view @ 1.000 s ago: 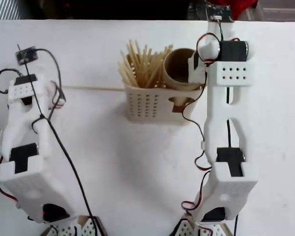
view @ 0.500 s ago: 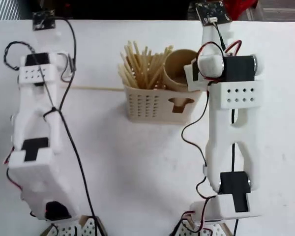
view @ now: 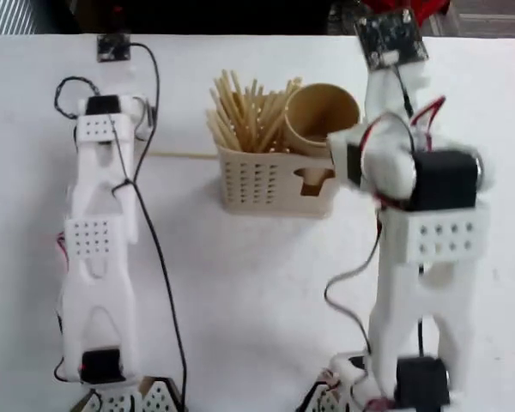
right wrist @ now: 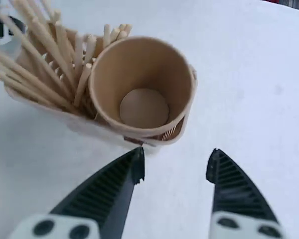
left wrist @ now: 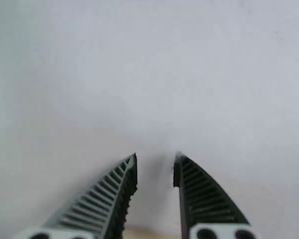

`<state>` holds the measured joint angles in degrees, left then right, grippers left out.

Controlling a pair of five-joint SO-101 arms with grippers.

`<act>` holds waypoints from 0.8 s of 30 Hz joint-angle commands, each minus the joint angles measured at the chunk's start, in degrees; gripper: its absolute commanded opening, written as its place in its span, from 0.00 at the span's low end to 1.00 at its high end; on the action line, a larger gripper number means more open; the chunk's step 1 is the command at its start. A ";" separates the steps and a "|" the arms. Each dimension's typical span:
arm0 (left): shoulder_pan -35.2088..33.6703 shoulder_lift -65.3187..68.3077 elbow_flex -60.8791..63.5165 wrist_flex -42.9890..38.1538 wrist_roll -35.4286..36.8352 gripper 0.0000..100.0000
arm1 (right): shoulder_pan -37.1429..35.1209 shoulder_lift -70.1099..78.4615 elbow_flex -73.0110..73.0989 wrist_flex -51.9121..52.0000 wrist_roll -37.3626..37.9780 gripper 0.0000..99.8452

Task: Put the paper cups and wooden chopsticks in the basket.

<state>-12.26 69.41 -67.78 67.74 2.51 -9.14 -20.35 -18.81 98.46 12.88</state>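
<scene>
Your right gripper (right wrist: pixel 174 167) has drawn back open, paper cup (right wrist: pixel 142 89) left in the basket (view: pixel 266 184); your left gripper (left wrist: pixel 155 169), narrowly open, now nears the loose chopstick (view: pixel 184 155).

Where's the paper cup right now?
In the high view, the paper cup stands in the basket's right end, beside the wooden chopsticks, with the right gripper open just before it.
</scene>
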 commanded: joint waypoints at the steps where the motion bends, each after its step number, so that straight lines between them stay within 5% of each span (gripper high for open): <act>1: 1.19 6.99 -17.76 8.44 -0.62 0.14 | -1.89 -8.31 9.05 0.04 4.48 0.19; 14: 1.71 7.87 -18.29 35.25 -19.25 0.14 | 7.43 -34.51 50.37 -4.09 23.03 0.11; 24: 0.04 -15.16 21.54 34.90 -21.71 0.14 | 18.59 -50.07 75.34 -12.97 31.91 0.02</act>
<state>-11.74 65.89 -64.70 100.79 -17.10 5.80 -67.47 54.42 87.91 43.56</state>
